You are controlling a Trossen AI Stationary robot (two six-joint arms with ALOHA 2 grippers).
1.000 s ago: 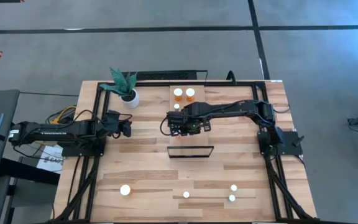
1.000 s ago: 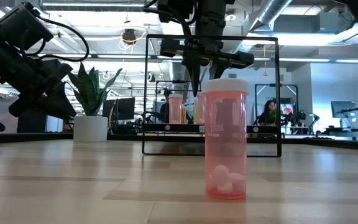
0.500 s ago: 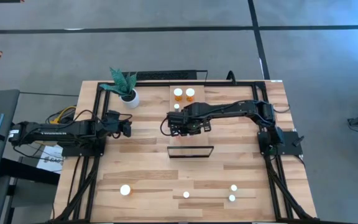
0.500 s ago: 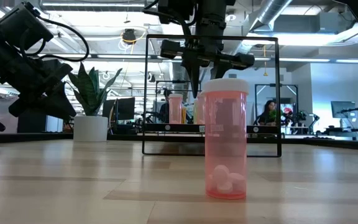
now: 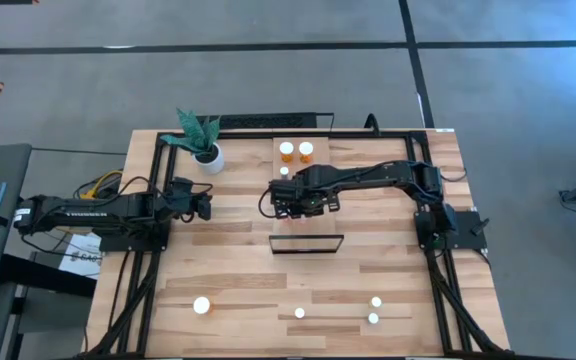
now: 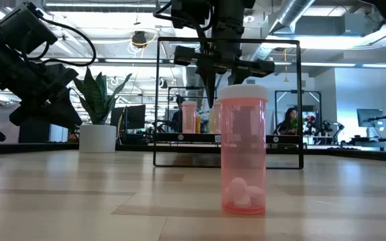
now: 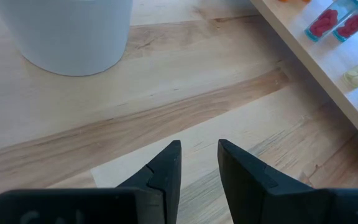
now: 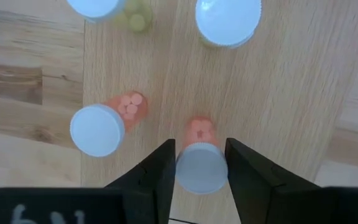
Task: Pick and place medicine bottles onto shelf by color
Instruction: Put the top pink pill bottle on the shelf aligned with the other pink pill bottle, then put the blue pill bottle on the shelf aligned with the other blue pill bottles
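Right gripper [image 8: 197, 163] sits over the shelf [image 8: 291, 93] at the frame's centre in the high view, fingers pointing down. Its jaws bracket the white cap of a small pink bottle [image 8: 199, 163] standing on the shelf — whether the pads press the cap or have just let go I cannot tell.

Beside it stands a second pink bottle [image 8: 101, 124], apart from the fingers. Two pale bottles [image 8: 227, 22] stand farther along the board. In the high view, two orange bottles [image 5: 296, 151] are at the shelf's upper end.

Left gripper [image 7: 197, 165] waits at centre left of the table, near the plant pot [image 7: 67, 31], jaws partly open, holding nothing.

Four more bottles remain along the table's lower edge — the large one [image 5: 202, 305] at lower left. In the low view a pink bottle [image 6: 244, 150] with pills stands close, mid-frame.
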